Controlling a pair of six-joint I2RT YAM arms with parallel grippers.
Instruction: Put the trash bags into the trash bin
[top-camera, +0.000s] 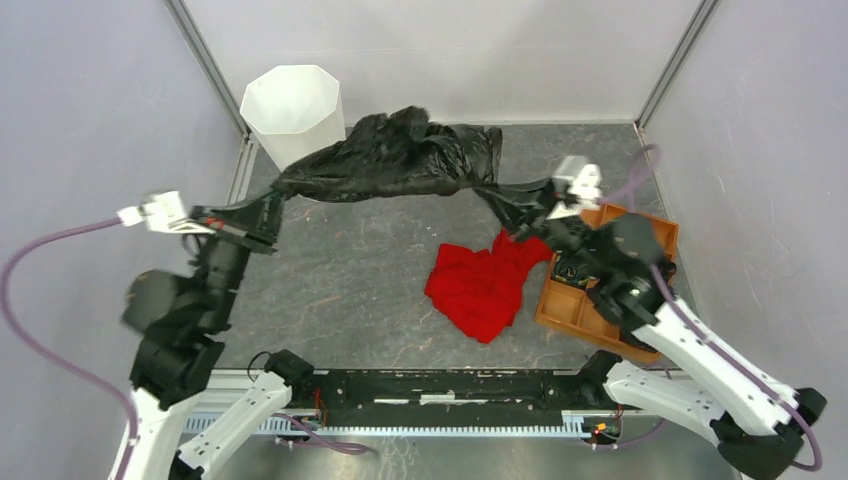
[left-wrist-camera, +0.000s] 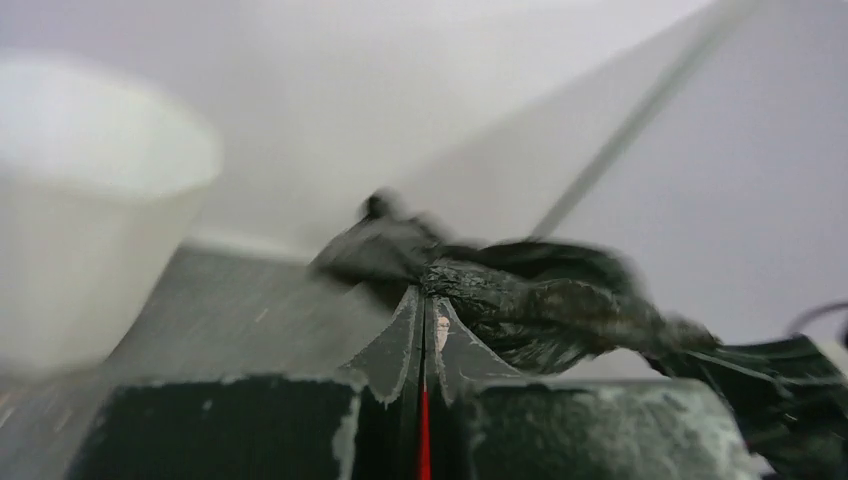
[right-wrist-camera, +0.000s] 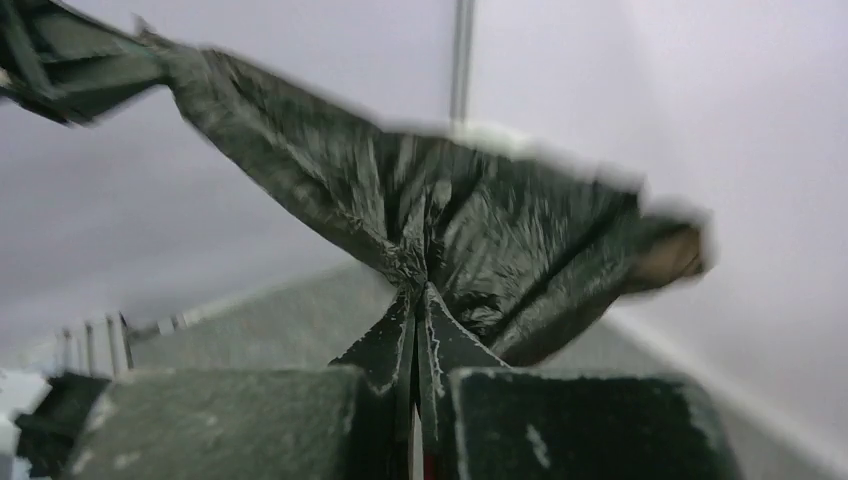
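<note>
No text, label, brand, number or sign can be read in any of the three views. Both wrist views are blurred.

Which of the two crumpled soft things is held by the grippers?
The black trash bag, pinched by the left gripper and right gripper; the red cloth lies untouched.
</note>
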